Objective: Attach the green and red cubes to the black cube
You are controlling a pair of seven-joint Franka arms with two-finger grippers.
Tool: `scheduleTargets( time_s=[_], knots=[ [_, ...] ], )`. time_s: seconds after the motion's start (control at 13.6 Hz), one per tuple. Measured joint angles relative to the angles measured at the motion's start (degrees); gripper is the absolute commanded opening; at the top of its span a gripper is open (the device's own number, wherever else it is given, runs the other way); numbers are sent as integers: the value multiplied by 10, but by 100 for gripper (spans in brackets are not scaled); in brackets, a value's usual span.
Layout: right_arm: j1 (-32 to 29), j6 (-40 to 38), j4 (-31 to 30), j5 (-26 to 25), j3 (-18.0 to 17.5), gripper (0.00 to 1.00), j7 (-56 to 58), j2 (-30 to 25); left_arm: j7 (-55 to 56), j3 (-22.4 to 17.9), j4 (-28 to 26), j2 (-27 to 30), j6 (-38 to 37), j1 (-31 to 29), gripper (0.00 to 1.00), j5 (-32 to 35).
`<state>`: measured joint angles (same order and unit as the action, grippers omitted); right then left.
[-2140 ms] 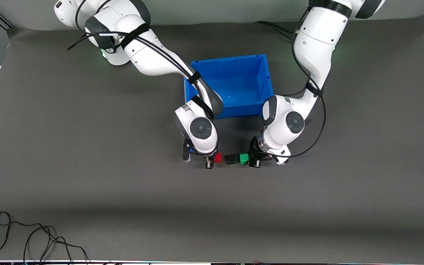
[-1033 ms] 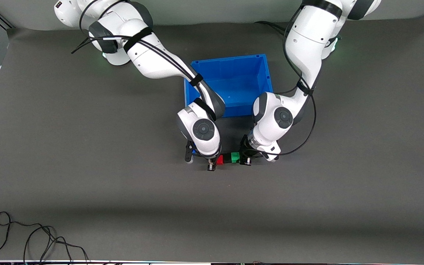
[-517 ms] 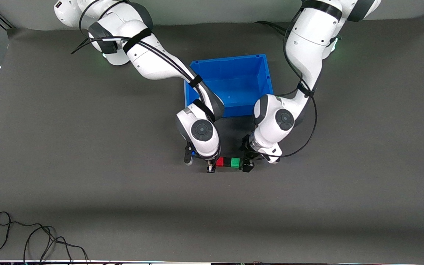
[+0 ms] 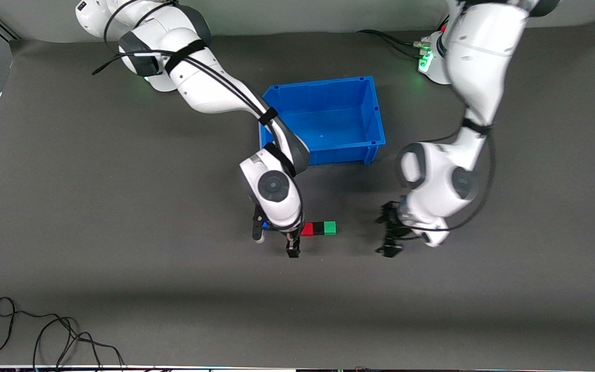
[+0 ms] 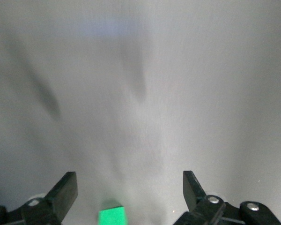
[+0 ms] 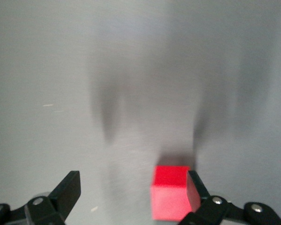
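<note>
The red cube (image 4: 307, 229), the black cube (image 4: 318, 228) and the green cube (image 4: 330, 228) lie touching in one row on the grey table, black in the middle. My right gripper (image 4: 276, 242) is open beside the row's red end. In the right wrist view the red cube (image 6: 171, 192) sits close against one finger (image 6: 195, 186) of the right gripper (image 6: 131, 190). My left gripper (image 4: 387, 235) is open and empty, apart from the green end, toward the left arm's end. In the left wrist view the green cube (image 5: 112, 217) shows between the fingers of the left gripper (image 5: 129, 190).
A blue bin (image 4: 323, 85) stands farther from the front camera than the cubes, between the two arms. A loose black cable (image 4: 44, 336) lies at the near corner toward the right arm's end.
The left gripper has let go of the green cube and swung away toward the left arm's end. The right gripper has opened and shifted slightly nearer the front camera. The cubes stay joined in a row.
</note>
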<state>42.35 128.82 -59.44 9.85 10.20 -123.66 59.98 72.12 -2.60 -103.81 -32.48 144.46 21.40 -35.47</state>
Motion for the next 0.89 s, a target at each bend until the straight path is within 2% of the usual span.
scheduleTargets(
  time_s=[0.22,0.52,0.74,0.89],
  knots=[
    [-27,-53,2,0,0,100,86,-52,-102,-9,-2,75,-169,-95,100,82],
    [-58,-213,-2,0,2,100,262,-143,-281,-11,4,182,-350,-180,100,171],
    [-103,-292,-51,0,6,100,420,-240,-437,-12,56,233,-483,-224,100,221],
    [-139,-324,-106,0,6,100,513,-314,-521,-11,100,242,-530,-228,100,263]
  ],
)
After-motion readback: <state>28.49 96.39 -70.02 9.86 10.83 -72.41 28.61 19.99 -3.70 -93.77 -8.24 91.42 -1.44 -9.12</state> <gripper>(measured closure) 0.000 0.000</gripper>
